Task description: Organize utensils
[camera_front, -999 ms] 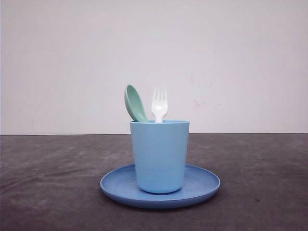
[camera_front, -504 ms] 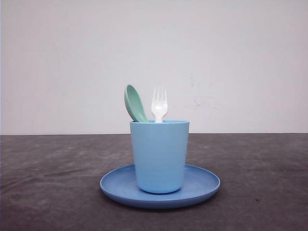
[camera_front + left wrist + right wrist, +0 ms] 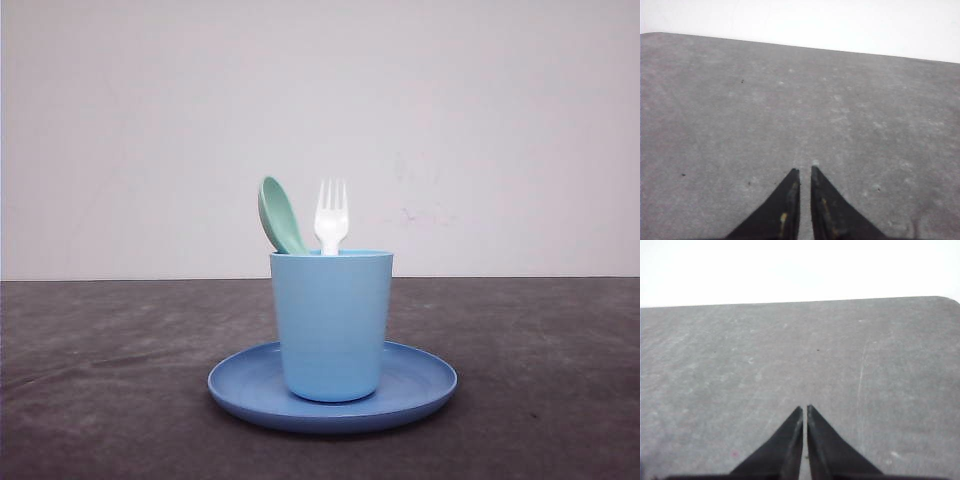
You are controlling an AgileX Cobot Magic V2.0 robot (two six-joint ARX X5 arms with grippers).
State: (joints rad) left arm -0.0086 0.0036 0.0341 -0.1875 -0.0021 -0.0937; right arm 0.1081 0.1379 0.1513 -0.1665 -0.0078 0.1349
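Observation:
In the front view a white fork [image 3: 331,216] stands tines-up in the light blue cup [image 3: 331,325], and beside it on the left leans a mint-green spoon [image 3: 280,215], bowl up. Both handles are hidden inside the cup. The cup stands on a round blue plate [image 3: 425,385] at the table's middle. My left gripper [image 3: 805,170] hangs over bare grey table, its black fingers nearly touching with nothing between them. Over bare table too, my right gripper [image 3: 805,407] is shut and empty.
The dark grey tabletop [image 3: 110,380] stretches to both sides of the plate, with a plain white wall [image 3: 320,100] behind it. The table's far edge [image 3: 800,46] shows in the left wrist view, and a rounded table corner [image 3: 950,301] in the right wrist view.

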